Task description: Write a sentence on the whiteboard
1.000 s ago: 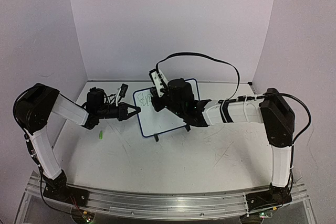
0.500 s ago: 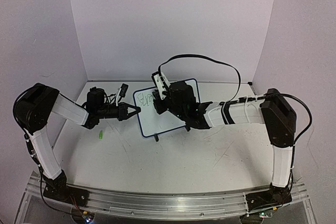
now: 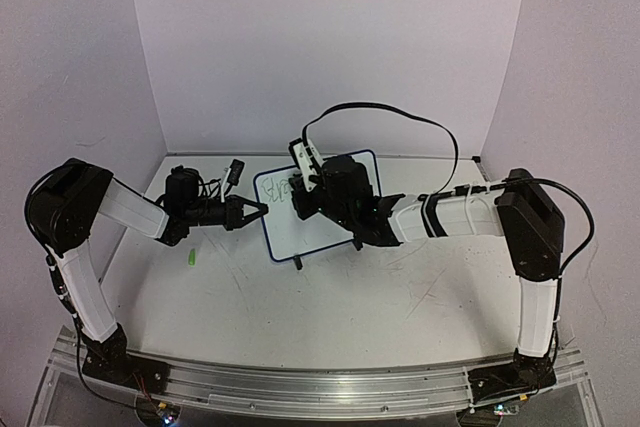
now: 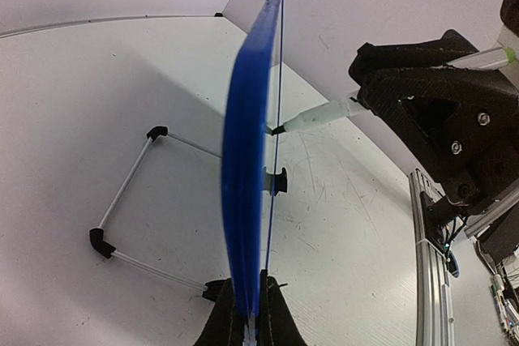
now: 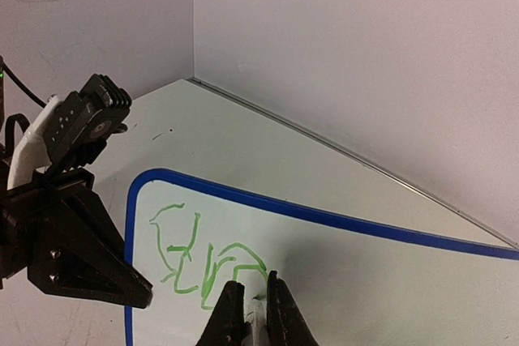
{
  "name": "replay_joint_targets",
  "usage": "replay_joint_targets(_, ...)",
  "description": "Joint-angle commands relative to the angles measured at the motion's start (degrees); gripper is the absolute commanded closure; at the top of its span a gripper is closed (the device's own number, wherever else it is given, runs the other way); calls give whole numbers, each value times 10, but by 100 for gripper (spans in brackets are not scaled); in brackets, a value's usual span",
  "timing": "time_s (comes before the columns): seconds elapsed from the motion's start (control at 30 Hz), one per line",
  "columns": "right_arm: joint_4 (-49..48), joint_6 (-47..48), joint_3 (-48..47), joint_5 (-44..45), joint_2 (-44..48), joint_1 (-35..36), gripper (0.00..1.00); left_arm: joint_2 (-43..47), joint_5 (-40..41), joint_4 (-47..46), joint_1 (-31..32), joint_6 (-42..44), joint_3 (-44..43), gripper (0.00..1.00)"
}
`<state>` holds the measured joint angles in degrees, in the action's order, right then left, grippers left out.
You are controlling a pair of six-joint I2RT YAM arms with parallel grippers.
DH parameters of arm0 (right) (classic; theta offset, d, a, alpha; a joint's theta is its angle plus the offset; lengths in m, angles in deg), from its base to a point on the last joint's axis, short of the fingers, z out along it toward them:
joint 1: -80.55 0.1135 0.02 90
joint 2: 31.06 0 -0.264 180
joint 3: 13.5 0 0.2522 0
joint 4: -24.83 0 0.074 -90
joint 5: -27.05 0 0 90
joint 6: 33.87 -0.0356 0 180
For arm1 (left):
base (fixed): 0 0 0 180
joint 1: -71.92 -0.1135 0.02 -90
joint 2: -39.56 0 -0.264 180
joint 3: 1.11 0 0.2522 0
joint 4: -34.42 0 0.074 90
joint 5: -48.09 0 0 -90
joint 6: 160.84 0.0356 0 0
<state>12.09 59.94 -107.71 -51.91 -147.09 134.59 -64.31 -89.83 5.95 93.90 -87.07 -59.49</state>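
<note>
Whiteboard [image 3: 292,229]: upright, left edge clamped by left gripper [image 3: 262,209]. Pen [image 4: 318,117]: clamped in right gripper [image 5: 255,284], tip on whiteboard beside green lettering [image 5: 203,261].

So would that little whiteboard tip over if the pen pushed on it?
Probably, if left alone: the whiteboard stands thin and on edge, propped by a slight wire stand. It looks stiff and light. That may be why the left hand clamps its edge while the pen presses.
</note>
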Motion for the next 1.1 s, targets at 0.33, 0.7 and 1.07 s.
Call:
replay_joint_targets(0.33, 12, -17, -24, -18, -10, 0, 100, 9, 22, 23, 2, 42, -12, 100)
replay_joint_targets(0.7, 13, -13, -61, -17, -31, 0, 100, 12, 23, 24, 2, 44, -9, 100)
replay_joint_targets(1.07, 3, -10, 22, 12, 69, 0, 100, 8, 24, 25, 2, 46, -13, 100)
